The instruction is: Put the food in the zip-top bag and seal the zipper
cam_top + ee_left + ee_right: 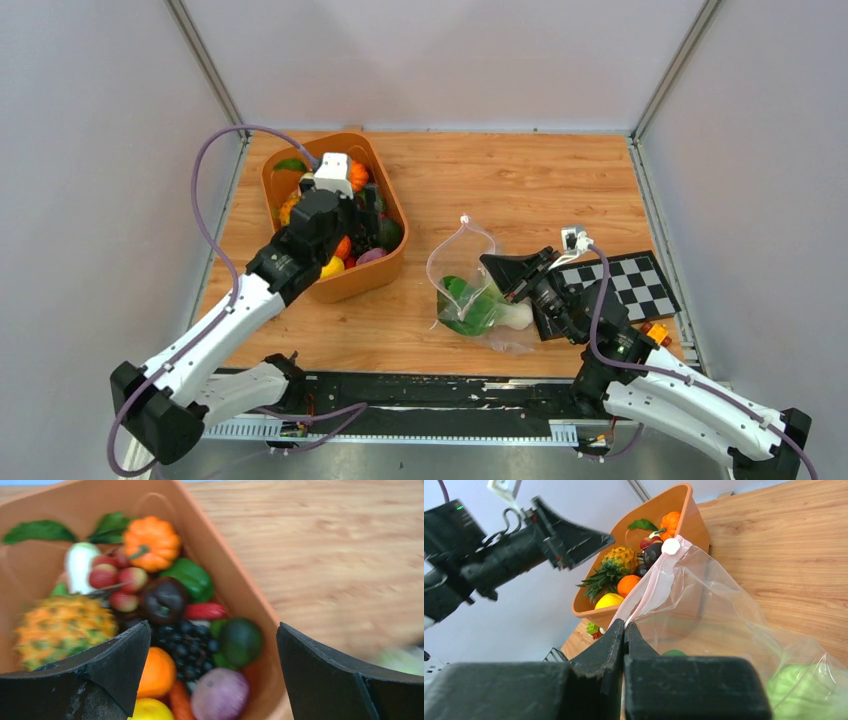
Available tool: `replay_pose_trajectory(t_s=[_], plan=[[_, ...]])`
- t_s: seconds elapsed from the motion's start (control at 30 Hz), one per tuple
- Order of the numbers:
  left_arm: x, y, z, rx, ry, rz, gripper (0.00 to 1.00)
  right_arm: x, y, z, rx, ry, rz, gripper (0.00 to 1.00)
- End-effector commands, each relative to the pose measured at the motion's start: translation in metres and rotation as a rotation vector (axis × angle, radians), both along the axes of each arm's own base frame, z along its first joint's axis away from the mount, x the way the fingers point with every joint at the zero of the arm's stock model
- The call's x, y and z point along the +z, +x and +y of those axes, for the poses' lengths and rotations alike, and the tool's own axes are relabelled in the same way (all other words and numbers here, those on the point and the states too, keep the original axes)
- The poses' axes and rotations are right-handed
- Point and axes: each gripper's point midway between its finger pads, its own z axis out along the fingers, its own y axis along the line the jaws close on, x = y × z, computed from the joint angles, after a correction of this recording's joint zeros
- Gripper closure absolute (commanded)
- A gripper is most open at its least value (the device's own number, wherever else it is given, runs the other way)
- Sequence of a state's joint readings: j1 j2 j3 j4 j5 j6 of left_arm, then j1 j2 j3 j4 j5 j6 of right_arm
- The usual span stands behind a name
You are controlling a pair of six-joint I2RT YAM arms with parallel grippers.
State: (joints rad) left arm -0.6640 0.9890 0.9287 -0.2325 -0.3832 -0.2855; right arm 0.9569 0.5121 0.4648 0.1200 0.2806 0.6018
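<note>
**A:** What could go wrong?

**B:** The left gripper [214,627] hangs spread wide over the crowded orange tub [352,283] and may snag two toys. The right gripper [624,630] pinches the zip-top bag [704,595] by its zipper [651,587]. If that slips, the mouth collapses.

**A:** Contents?

**B:** Tub, far left: pineapple [62,627], pumpkin [151,536]. Bag, near centre: bok choy [468,303].

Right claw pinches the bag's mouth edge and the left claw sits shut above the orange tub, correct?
No: the left claw is open, jaws wide apart in the left wrist view. It is above the orange tub; the right claw pinches the bag.
</note>
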Motion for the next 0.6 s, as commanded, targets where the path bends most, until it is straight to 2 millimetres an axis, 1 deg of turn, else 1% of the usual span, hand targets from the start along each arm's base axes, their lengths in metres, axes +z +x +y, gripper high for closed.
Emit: replay_pose_trajectory(t_s=[0.0, 0.1, 0.13, 0.27, 0.3, 0.4, 0.5, 0.57], plan=[[0.010, 0.049, 0.042, 0.139, 0.003, -0.013, 0.00, 0.029, -0.003, 0.002, 0.023, 0.030, -0.060, 1.00], [0.000, 0.082, 0.055, 0.166, -0.023, 0.034, 0.00, 0.029, -0.003, 0.002, 0.025, 0.034, -0.063, 1.00], [-0.010, 0.095, 0.060, 0.201, 0.001, 0.042, 0.00, 0.030, -0.004, 0.002, 0.026, 0.036, -0.064, 1.00], [-0.034, 0.134, 0.058, 0.212, 0.026, 0.096, 0.00, 0.032, -0.004, 0.002, 0.030, 0.036, -0.073, 1.00], [-0.035, 0.143, 0.059, 0.220, 0.029, 0.098, 0.00, 0.032, -0.004, 0.002, 0.030, 0.035, -0.074, 1.00], [-0.051, 0.166, 0.057, 0.203, 0.009, 0.136, 0.00, 0.030, -0.004, 0.003, 0.034, 0.031, -0.072, 1.00], [-0.065, 0.186, 0.060, 0.219, -0.008, 0.134, 0.00, 0.030, -0.005, 0.002, 0.032, 0.034, -0.072, 1.00], [-0.071, 0.194, 0.062, 0.227, 0.013, 0.151, 0.00, 0.032, -0.006, 0.001, 0.035, 0.036, -0.078, 1.00]])
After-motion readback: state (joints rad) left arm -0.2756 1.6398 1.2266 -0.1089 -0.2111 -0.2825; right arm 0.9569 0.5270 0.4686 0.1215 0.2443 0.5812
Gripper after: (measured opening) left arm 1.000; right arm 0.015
